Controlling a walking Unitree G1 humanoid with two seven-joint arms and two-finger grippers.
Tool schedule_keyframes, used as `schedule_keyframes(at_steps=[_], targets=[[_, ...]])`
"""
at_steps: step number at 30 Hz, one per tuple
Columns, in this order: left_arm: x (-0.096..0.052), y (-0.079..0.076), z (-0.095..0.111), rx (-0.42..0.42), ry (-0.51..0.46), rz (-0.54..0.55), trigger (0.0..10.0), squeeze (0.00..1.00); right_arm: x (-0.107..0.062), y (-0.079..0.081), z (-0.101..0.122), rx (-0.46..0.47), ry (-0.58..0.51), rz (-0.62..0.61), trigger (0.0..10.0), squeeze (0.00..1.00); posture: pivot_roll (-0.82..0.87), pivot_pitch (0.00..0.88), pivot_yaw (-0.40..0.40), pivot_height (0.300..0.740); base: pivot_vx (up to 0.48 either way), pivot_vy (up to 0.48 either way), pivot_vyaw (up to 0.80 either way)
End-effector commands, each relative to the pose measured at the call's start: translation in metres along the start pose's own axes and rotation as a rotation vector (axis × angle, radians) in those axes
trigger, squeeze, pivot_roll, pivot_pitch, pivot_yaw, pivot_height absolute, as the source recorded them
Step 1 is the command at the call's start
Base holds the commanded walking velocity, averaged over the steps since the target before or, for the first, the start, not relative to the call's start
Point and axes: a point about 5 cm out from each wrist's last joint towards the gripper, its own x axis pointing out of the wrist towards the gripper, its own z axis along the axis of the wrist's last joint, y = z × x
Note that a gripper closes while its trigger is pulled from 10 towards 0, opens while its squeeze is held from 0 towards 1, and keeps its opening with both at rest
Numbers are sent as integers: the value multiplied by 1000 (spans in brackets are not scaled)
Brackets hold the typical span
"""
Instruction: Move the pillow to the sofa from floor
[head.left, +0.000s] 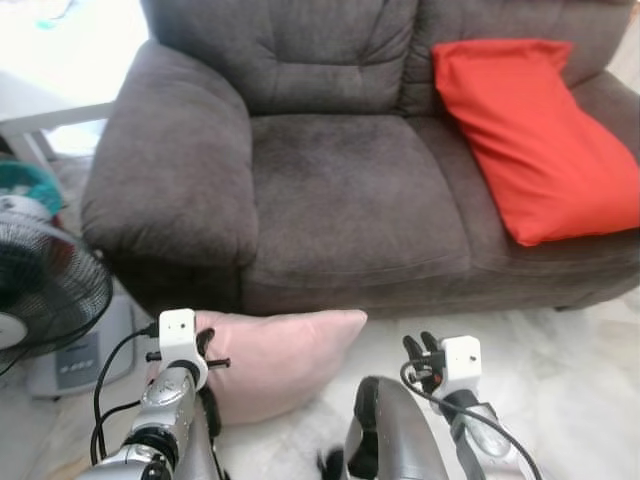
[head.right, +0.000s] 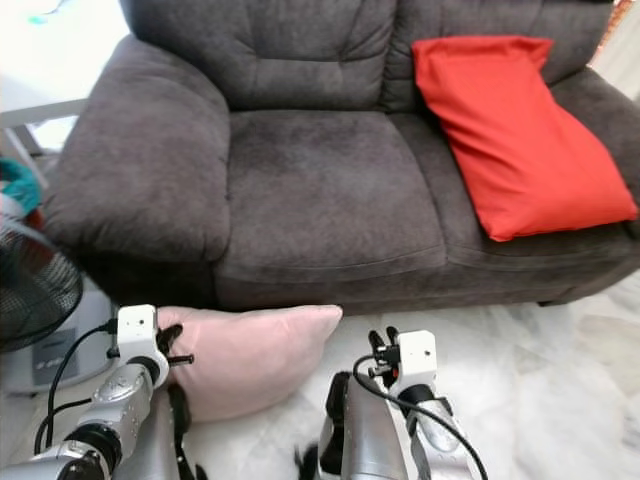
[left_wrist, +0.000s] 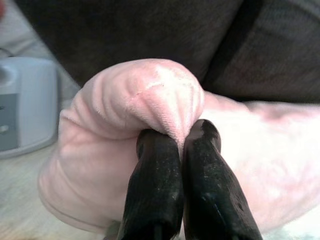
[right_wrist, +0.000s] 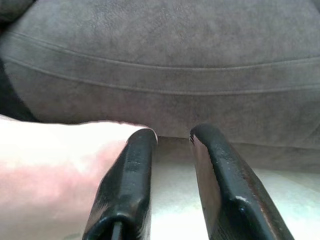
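Our left pincer (left_wrist: 177, 150) pinches a fold of the pink pillow (head.left: 275, 360) on the floor (soft, light, it bunches); right pincer (right_wrist: 172, 145) is spread beside its corner.

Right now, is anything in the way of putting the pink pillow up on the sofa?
Nothing visible. The left gripper pinches the pink pillow on the floor below the sofa seat. That seat cushion is bare; the red pillow lies further right.

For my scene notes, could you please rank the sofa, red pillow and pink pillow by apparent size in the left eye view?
1. Dark grey fabric sofa
2. Red rectangular pillow
3. Pale pink velvety pillow, partly hidden by the left gripper pinching it
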Motion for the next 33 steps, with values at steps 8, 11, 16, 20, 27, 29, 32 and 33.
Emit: schedule_keyframes(at_steps=[8, 11, 16, 20, 27, 29, 32, 33], targets=[[4, -4, 21, 16, -104, -19, 10000, 0, -27, 3, 14, -5, -86, -9, 10000, 0, 95, 110, -87, 522, -255, 0, 0], [4, -7, 26, 46, -141, -41, 10000, 0, -30, 10, 21, -4, -103, -6, 10000, 0, 96, 105, -82, 522, 0, 0, 0], [0, -13, 38, 107, -248, -75, 10000, 0, -28, 15, 26, 3, -105, -5, 10000, 0, 102, 95, -77, 522, 0, 0, 0], [-3, -12, 50, 107, -327, -64, 10000, 0, -23, 23, 29, 17, -81, -5, 10000, 0, 108, 83, -73, 522, 0, 0, 0], [-9, -18, 70, 132, -430, -84, 10000, 0, -17, 25, 30, 19, -62, -10, 10000, 0, 115, 69, -70, 522, 0, 0, 0], [-10, -20, 72, 130, -436, -88, 10000, 0, -6, 18, 31, 21, -46, -20, 10000, 0, 114, 74, -70, 522, 0, 0, 0], [-10, -22, 74, 130, -443, -93, 10000, 0, 11, 11, 35, 24, -28, -29, 10000, 0, 112, 75, -70, 526, 0, 0, 0], [-11, -22, 74, 130, -445, -95, 10000, 0, 13, 11, 36, 26, -25, -32, 10000, 0, 112, 75, -70, 530, 0, 0, 0]])
